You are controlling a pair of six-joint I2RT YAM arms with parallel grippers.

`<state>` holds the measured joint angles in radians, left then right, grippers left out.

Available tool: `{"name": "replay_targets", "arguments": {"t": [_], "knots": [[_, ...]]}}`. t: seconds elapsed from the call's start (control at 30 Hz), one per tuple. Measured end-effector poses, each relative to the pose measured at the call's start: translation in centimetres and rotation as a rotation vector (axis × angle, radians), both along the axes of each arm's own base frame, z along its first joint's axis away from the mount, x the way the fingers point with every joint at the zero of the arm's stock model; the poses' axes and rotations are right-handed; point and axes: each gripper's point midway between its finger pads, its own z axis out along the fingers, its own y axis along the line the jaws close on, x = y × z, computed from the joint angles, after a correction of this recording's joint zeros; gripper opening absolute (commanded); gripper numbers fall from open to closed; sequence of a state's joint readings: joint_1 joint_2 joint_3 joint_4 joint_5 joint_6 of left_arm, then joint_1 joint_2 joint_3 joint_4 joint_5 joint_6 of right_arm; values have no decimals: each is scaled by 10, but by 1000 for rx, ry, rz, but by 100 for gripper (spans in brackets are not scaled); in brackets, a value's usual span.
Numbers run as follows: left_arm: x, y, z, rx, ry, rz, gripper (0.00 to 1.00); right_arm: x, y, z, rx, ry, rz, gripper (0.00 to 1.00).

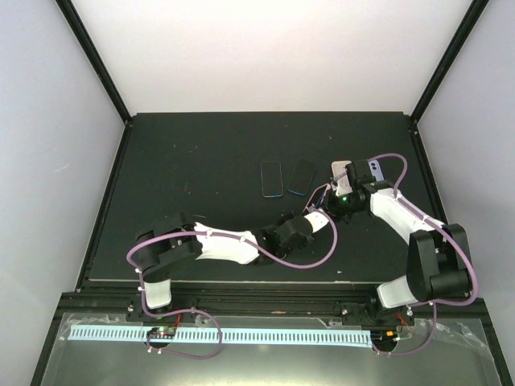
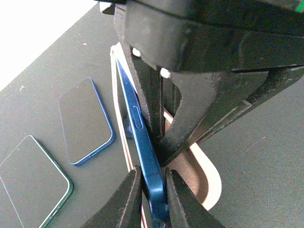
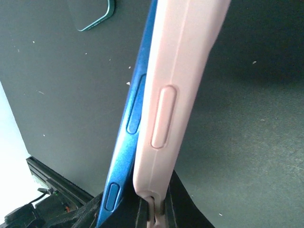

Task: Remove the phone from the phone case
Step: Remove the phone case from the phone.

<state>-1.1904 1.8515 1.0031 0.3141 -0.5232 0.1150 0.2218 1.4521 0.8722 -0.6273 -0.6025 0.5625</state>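
Black table [image 1: 201, 161] — left hand [image 2: 154, 185] pinches phone [image 2: 137, 126], right hand [image 3: 152, 209] grips case [image 3: 175, 71].

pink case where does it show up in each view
top external: pink case, just right of centre.
left wrist: its pale rim, lower centre, behind the blue phone.
right wrist: tall slab running up the middle.
Shared landmark: the teal-edged phone lying flat.
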Motion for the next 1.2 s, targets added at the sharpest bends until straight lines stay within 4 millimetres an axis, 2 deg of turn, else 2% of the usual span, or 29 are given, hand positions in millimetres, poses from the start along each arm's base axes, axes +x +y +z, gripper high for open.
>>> {"name": "replay_targets", "arguments": {"t": [0.17, 0.4, 0.9, 1.2], "knots": [[0, 3, 8, -35, 12, 7, 2, 0, 1, 6, 7, -19, 0, 1], [-4, 9, 29, -131, 51, 19, 2, -3, 3, 24, 16, -78, 12, 1], [-19, 26, 50, -264, 128, 26, 1, -16, 15, 44, 49, -134, 83, 1], [-22, 37, 53, -281, 149, 36, 2, -19, 26, 47, 11, -179, 146, 1]]}}
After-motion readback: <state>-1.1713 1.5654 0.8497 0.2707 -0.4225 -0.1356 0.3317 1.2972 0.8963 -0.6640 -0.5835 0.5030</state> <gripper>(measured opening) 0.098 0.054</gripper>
